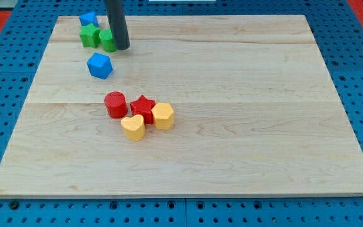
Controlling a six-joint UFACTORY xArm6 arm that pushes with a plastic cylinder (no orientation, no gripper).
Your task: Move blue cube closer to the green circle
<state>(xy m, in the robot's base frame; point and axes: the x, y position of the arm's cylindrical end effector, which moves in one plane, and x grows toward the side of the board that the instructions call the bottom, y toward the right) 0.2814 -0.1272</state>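
My tip is down on the wooden board, near the view's top left corner. There is no claw here, only a dark rod, so nothing is spread or pinching. The tip sits right against the green circle, at about 3 o'clock from it, and the rod hides part of that block. A green star-like block touches the green circle at its 9 o'clock. The blue triangle sits at about 12 o'clock from the green star block, touching it, close to the board's top edge. Another blue block, with many flat sides, lies at about 6 o'clock from the green circle, a little apart. Farther down, near the middle, a red cylinder, a red star, a yellow heart and a yellow hexagon huddle together.
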